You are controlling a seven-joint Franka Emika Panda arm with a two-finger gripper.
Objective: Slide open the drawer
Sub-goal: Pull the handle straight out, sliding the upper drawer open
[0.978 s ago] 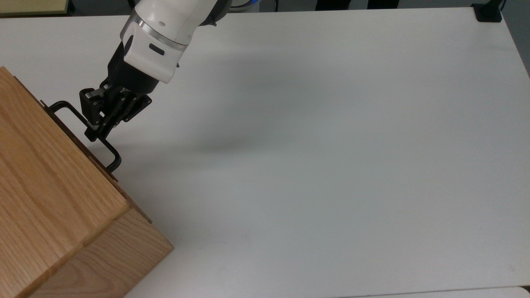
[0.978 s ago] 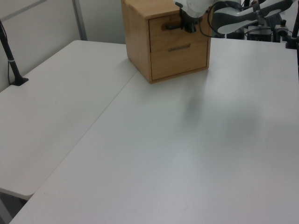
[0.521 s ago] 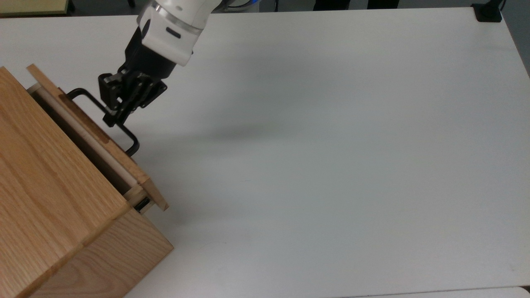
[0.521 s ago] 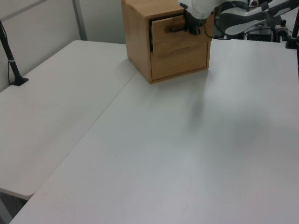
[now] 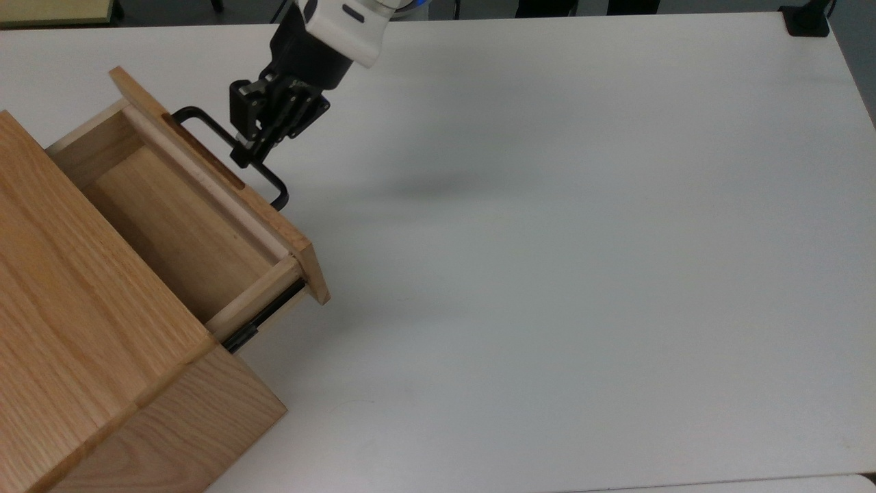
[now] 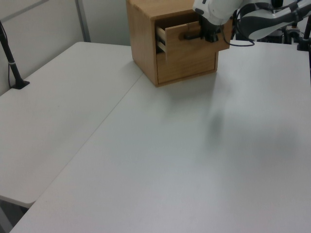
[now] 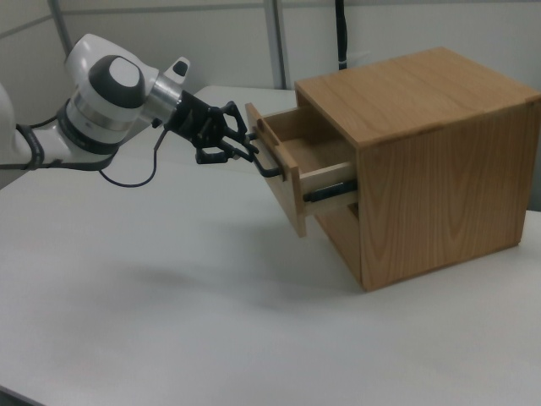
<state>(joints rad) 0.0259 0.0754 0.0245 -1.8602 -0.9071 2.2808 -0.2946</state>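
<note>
The drawer (image 5: 171, 219) is the upper one of an oak cabinet (image 5: 61, 322) at the top view's left. It stands pulled partway out, its bare wooden inside showing and a black side rail (image 5: 263, 318) exposed. My gripper (image 5: 243, 156) is shut on the black bar handle (image 5: 274, 186) of the drawer's front panel (image 5: 301, 257). In the right view the gripper (image 7: 252, 153) reaches in from the right view's left and holds the handle (image 7: 267, 165) in front of the panel (image 7: 281, 182). In the left view the gripper (image 6: 208, 36) sits against the drawer front (image 6: 181, 36).
The cabinet stands on a white table (image 5: 547, 274) with wide bare surface to the top view's right. A lower drawer front (image 6: 187, 62) stays flush in the cabinet. A black clamp (image 5: 807, 20) sits at the far corner, and a black pole (image 6: 10, 60) stands at the left view's left.
The drawer went from fully closed to well pulled out over the last second. My gripper moved with the handle, away from the cabinet, keeping its hold.
</note>
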